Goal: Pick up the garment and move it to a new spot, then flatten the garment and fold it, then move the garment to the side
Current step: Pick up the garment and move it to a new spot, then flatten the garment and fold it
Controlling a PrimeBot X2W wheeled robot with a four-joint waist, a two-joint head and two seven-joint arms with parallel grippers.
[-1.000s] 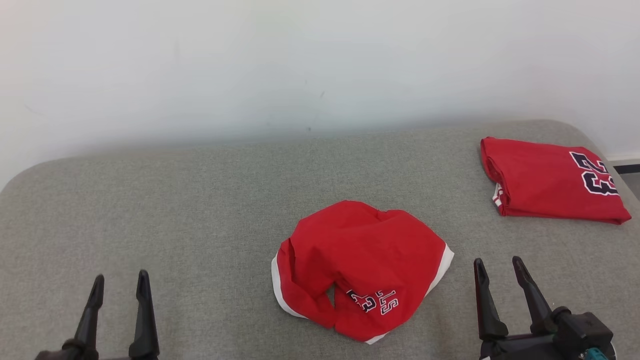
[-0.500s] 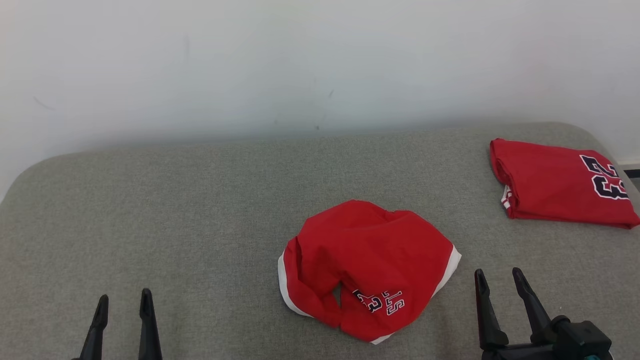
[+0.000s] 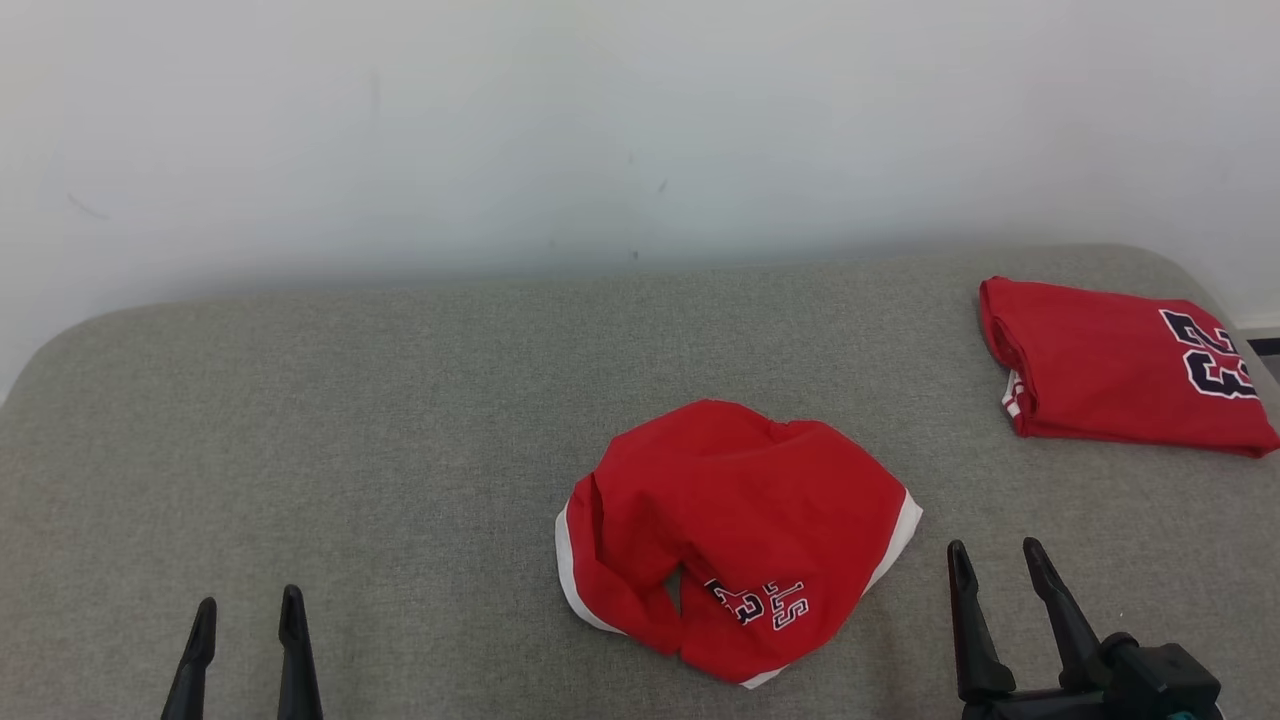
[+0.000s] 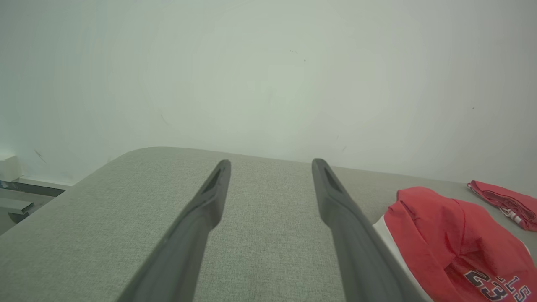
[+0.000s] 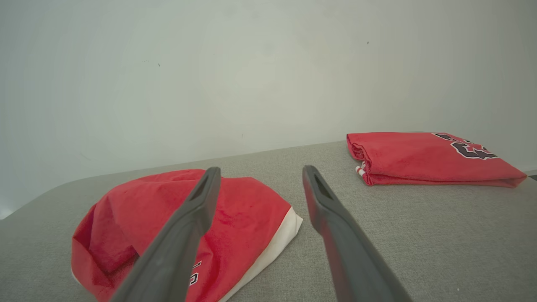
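Work area: a grey fabric-covered surface [image 3: 350, 450] stands against a plain pale wall [image 3: 600, 120].

Task item: the crumpled garment [image 3: 735, 520] is red, with white trim [image 3: 898, 535] and a dark number print [image 3: 757, 603]. It lies in a loose heap on the surface, right of centre in the head view and toward the near edge. It is neither flattened nor folded, and it lies apart from both hands.

Second item: a folded garment [image 3: 1110, 365], also red with dark numerals, lies flat at the far right of the surface, well apart from the crumpled garment. Its folded edge faces left in the head view.

Left hand [image 3: 248, 597]: it sits at the lower left of the head view, over bare surface, well apart from the crumpled garment. Its two dark fingers [image 4: 195, 226] stand wide apart and hold nothing. In the left wrist view the fingers point across the surface toward the wall, and the crumpled garment lies to their right.

Right hand [image 3: 995, 545]: it sits at the lower right of the head view, near the right edge of the crumpled garment but not touching it. Its fingers [image 5: 191, 226] stand wide apart and hold nothing. In the right wrist view the crumpled garment lies ahead and to the left, partly covered in that view by one finger. The folded garment lies ahead and to the right, farther off.
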